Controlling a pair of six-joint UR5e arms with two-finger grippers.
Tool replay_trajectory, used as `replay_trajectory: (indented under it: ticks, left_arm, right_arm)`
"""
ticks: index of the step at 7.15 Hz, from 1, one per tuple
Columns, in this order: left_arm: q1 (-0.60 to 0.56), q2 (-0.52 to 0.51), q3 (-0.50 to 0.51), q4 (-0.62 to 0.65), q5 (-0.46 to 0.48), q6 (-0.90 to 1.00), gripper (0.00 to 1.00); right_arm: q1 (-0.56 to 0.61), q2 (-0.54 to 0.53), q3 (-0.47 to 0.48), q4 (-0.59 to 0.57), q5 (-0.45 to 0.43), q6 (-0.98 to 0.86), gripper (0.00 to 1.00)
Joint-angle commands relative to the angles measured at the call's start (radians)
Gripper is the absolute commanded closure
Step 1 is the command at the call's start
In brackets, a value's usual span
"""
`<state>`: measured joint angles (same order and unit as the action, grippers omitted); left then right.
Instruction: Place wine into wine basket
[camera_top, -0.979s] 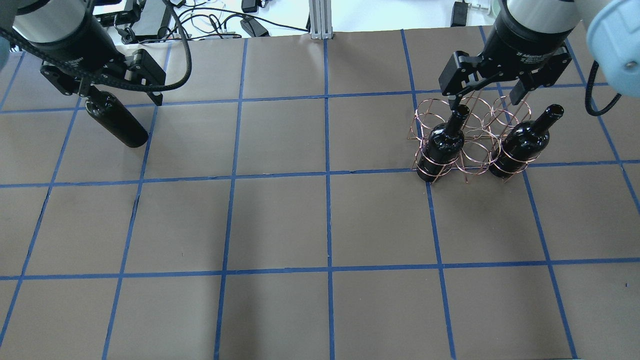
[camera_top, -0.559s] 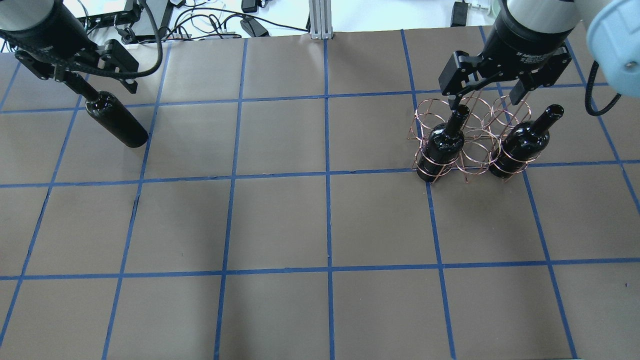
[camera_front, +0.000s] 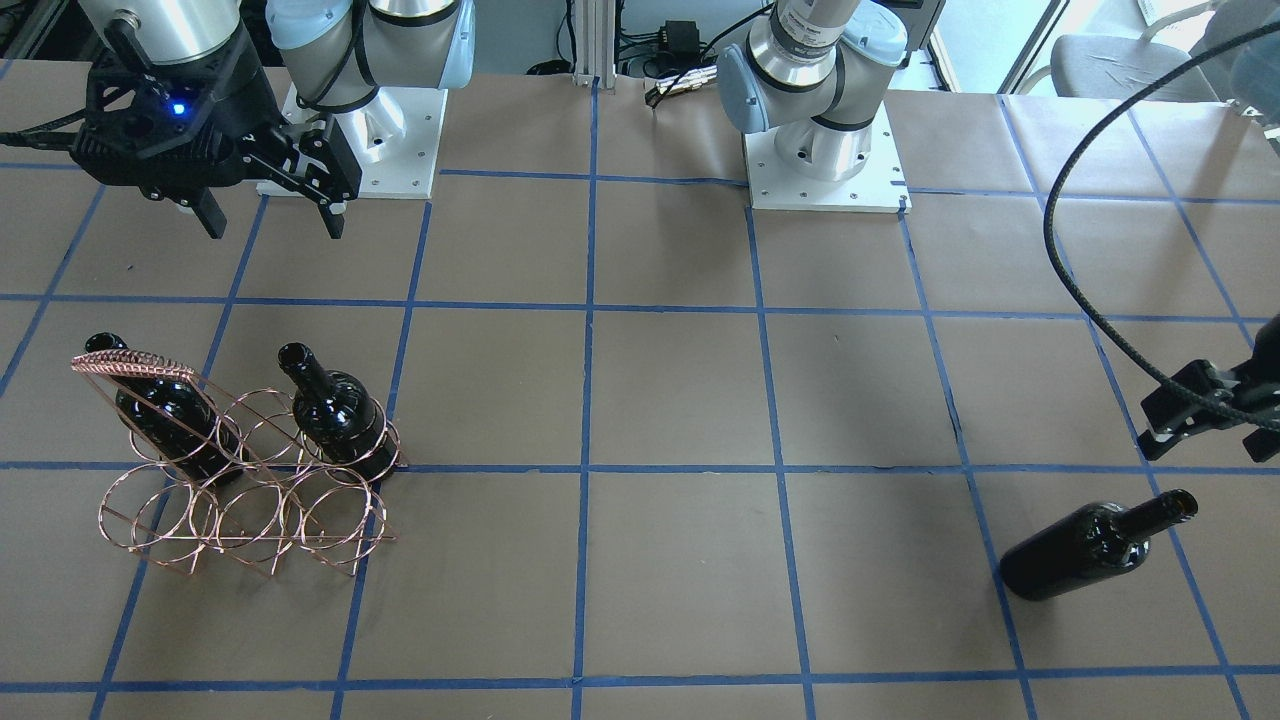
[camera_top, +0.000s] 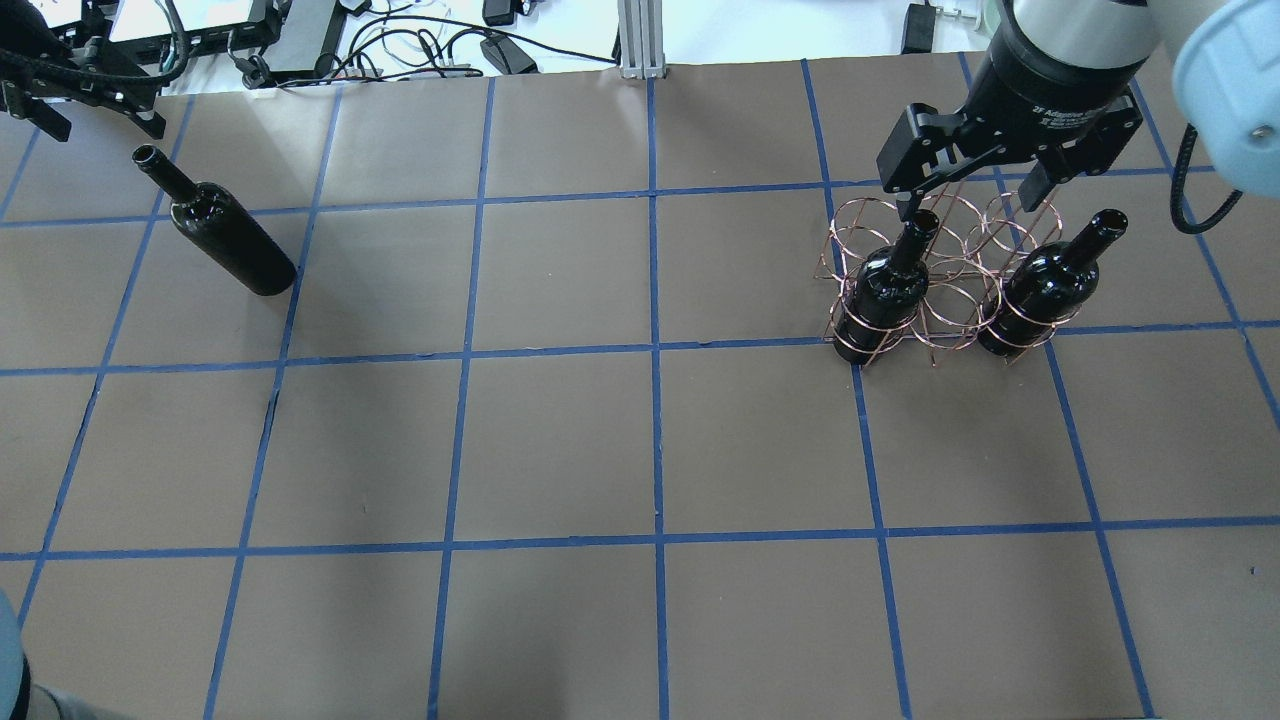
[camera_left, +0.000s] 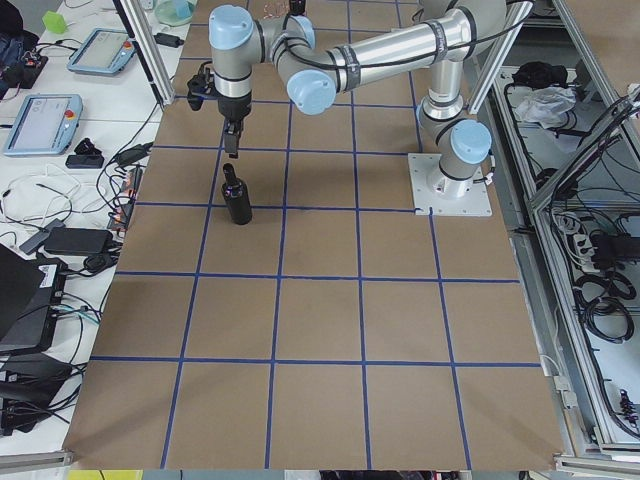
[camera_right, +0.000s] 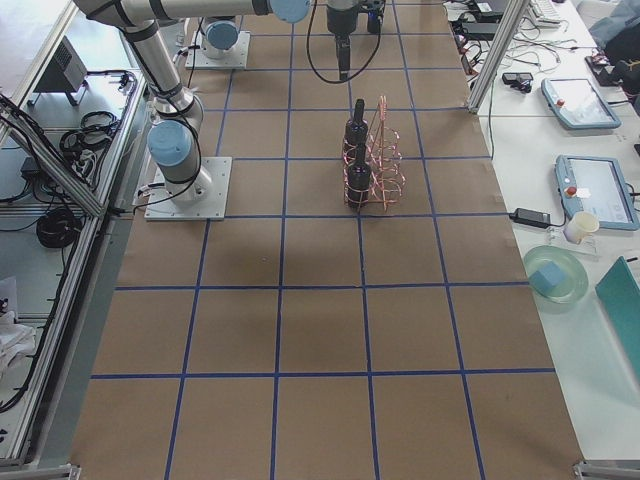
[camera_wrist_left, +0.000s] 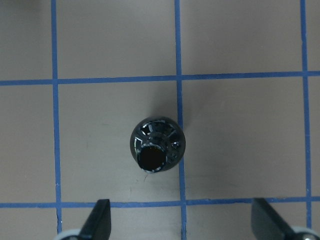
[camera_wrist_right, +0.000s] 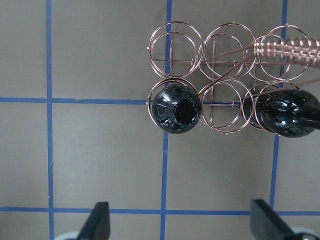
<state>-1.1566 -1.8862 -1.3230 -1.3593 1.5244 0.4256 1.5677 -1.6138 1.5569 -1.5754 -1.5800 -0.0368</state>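
Note:
A near-black wine bottle (camera_top: 225, 235) stands alone on the table at the far left; it also shows in the front view (camera_front: 1085, 545) and from straight above in the left wrist view (camera_wrist_left: 157, 145). My left gripper (camera_top: 95, 115) is open and empty, above the bottle and apart from it. The copper wire wine basket (camera_top: 940, 270) stands at the far right with two bottles (camera_top: 885, 290) (camera_top: 1045, 285) upright in its near row's end rings. My right gripper (camera_top: 970, 197) hovers open and empty above the basket (camera_wrist_right: 225, 50).
The table is brown paper with a blue tape grid. The two arm bases (camera_front: 825, 170) sit at the robot's edge. Cables and devices (camera_top: 420, 45) lie beyond the far edge. The basket's tall handle bar (camera_front: 130, 362) rises over its middle.
My left gripper has moved toward the far left. The bottle stays standing in place. The right arm has not moved.

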Motion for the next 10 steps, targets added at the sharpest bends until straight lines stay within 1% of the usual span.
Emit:
replay_trajectory:
  ticks: [1,3,6,7,8,9,10]
  left_arm:
    - [0.006,-0.065,-0.001,0.045,0.006,0.005,0.00]
    - [0.006,-0.088,0.001,0.049,0.007,0.007,0.00]
    - [0.006,-0.106,0.001,0.049,0.000,0.022,0.11]
    - [0.006,-0.114,0.001,0.049,0.005,0.036,0.23]
    - [0.006,-0.119,0.001,0.049,0.011,0.038,0.38]
    - [0.006,-0.120,0.001,0.049,0.011,0.038,0.60]
    - [0.006,-0.119,-0.008,0.049,0.014,0.038,0.96]
  right_arm:
    - [0.000,0.000,0.000,0.000,-0.002,0.000,0.00]
    - [0.000,0.000,0.000,0.000,0.000,0.000,0.00]
    - [0.000,0.000,0.000,0.000,0.000,0.000,0.00]
    - [0.000,0.003,0.000,-0.002,0.003,0.000,0.00]
    - [0.000,0.002,0.002,-0.002,0.003,0.000,0.00]
    - [0.000,0.002,0.002,-0.002,0.002,0.000,0.00]
    - [0.000,0.003,0.002,-0.002,0.003,0.000,0.00]
